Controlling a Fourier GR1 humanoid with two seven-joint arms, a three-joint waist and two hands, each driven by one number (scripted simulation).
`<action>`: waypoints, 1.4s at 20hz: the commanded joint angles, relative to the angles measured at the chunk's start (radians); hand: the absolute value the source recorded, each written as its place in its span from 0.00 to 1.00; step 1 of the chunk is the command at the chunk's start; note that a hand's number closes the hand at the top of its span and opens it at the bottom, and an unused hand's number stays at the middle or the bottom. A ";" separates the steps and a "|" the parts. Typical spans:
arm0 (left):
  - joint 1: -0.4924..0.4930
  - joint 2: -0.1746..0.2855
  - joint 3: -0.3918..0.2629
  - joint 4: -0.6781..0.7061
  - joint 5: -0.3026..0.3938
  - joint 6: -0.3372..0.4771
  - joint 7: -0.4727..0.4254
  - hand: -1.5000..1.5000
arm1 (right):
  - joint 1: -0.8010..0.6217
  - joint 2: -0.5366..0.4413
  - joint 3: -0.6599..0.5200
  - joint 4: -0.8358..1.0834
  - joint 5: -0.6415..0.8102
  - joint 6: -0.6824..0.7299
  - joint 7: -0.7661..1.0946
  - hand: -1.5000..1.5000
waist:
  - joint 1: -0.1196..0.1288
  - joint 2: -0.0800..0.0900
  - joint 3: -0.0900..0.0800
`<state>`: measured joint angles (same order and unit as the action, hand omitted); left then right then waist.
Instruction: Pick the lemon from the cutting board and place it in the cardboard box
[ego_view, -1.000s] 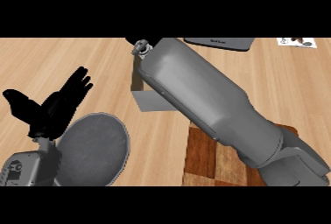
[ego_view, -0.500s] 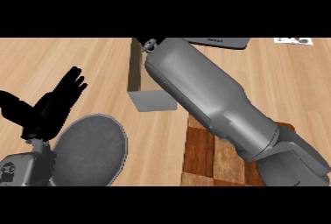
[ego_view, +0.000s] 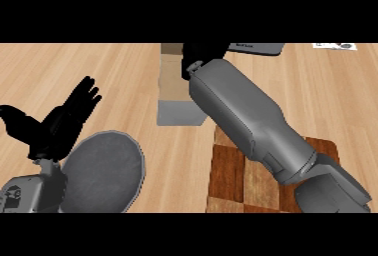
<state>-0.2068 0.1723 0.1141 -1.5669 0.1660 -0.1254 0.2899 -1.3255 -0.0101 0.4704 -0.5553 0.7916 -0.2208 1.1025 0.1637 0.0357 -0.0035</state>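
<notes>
Head view, looking steeply down.

- Nearest me, lower left: left forearm (ego_view: 26, 192), grey, coming in from the bottom edge, overlapping the left rim of a round grey plate (ego_view: 103, 172). The plate lies flat on the wooden counter (ego_view: 111, 65).
- Lower right: a wooden cutting board (ego_view: 247, 182) with a checkered pattern of dark and light squares, lying flat, well apart from the plate with bare counter between them. The part of the board I can see carries only the arm's shadow. The rest is covered.
- Right forearm (ego_view: 251, 125): thick and grey, it enters from the lower right corner and runs diagonally up and to the left. It crosses the board's right half and far edge and hides much of it.
- Left hand (ego_view: 55, 130): black, at the left side just beyond the plate's far-left rim. Its fingers are straight and spread, pointing up and to the right, with the thumb out to the left. It holds nothing and is resting.
- Mid-distance, centre: the cardboard box (ego_view: 173, 82), with a tan wall and a grey flap on its near side. It stands just beyond the board's far-left corner.
- Right hand (ego_view: 203, 52): black, at the end of the forearm, over the far right part of the box. I cannot tell how it is set from this angle.
- Lemon: I cannot see it anywhere in this view. I cannot tell whether it is in the right hand, in the box, or hidden under the arm.
- Far edge: a dark grey object (ego_view: 256, 48) just right of the right hand, and a white sheet (ego_view: 336, 46) near the far right corner.
</notes>
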 joint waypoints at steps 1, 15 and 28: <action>0.032 -0.004 0.010 0.030 0.008 -0.018 -0.041 0.50 | 0.057 0.010 0.006 0.026 -0.081 -0.105 0.108 0.00 | -0.008 -0.001 0.000; 0.025 0.018 0.037 -0.002 0.017 0.005 0.013 0.50 | 0.070 0.010 0.005 -0.054 -0.062 -0.719 0.027 0.00 | -0.050 -0.022 0.003; 0.106 0.066 0.130 -0.023 0.043 0.009 -0.009 0.50 | 0.275 0.010 0.078 -0.295 -0.014 -0.927 0.084 0.00 | -0.171 -0.047 0.003</action>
<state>-0.1030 0.2026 0.1918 -1.5923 0.1866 -0.1146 0.2744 -1.1146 -0.0051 0.5393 -0.7481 0.7503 -1.0622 1.0931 0.0358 -0.0045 -0.0005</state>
